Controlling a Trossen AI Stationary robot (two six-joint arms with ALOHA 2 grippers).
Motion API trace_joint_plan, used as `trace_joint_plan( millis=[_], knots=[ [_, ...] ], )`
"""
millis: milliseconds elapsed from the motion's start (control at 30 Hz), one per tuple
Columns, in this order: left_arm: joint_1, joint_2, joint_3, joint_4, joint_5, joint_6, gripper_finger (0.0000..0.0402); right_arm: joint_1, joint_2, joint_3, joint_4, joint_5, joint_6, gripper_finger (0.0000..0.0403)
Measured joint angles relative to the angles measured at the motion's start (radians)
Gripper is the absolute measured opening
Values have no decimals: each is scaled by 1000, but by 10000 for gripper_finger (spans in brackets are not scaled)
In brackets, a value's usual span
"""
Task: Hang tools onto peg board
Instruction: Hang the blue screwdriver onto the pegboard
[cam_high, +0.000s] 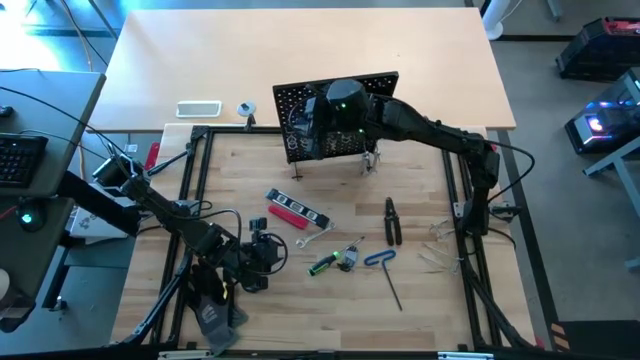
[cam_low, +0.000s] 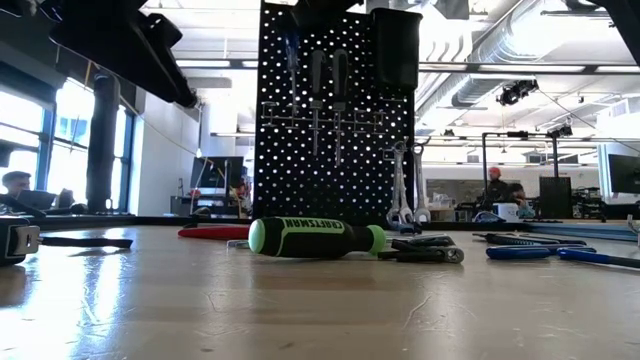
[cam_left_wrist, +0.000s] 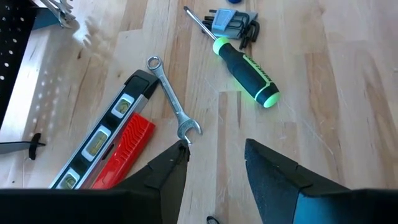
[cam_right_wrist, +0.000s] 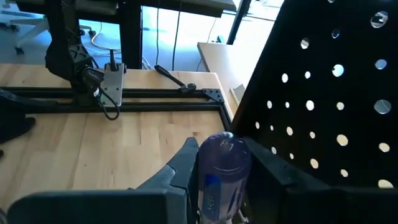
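Observation:
The black peg board (cam_high: 335, 115) stands upright at the table's far side; in the low view the peg board (cam_low: 335, 120) carries two dark screwdrivers (cam_low: 327, 90) in wire rings, silver wrenches (cam_low: 403, 195) and a box bin (cam_low: 397, 45). My right gripper (cam_right_wrist: 224, 180) is at the board's face, shut on a blue screwdriver (cam_right_wrist: 222, 168). My left gripper (cam_left_wrist: 214, 162) hovers open near the table's near-left, just short of a silver wrench (cam_left_wrist: 171, 99). On the table lie the red-black level (cam_high: 297, 210), green screwdriver (cam_high: 325, 263), pliers (cam_high: 392, 220) and blue hex key (cam_high: 380, 258). My right gripper pinches the blue screwdriver's translucent handle (cam_right_wrist: 225, 152) between its two fingers (cam_right_wrist: 183, 165). The handle's rounded butt end stands out past the fingertips, beside the perforated panel. The shaft is hidden behind the handle and fingers.
Black work gloves (cam_high: 215, 310) lie at the near-left corner. A white flat device (cam_high: 198, 108) and a small object (cam_high: 245, 110) sit beyond the board's left. A folding hex key set (cam_left_wrist: 233, 25) lies by the green screwdriver (cam_left_wrist: 245, 71). Black frame rails (cam_high: 200, 170) border the work area.

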Motion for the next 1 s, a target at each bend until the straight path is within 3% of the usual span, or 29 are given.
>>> trace_joint_plan(
  millis=[533,1000],
  knots=[
    [0,0,0,-2,-5,2,152,-10,2,-61,45,20,46,85],
    [0,0,0,-2,-6,4,152,6,2,-62,42,5,-19,85]
  ],
)
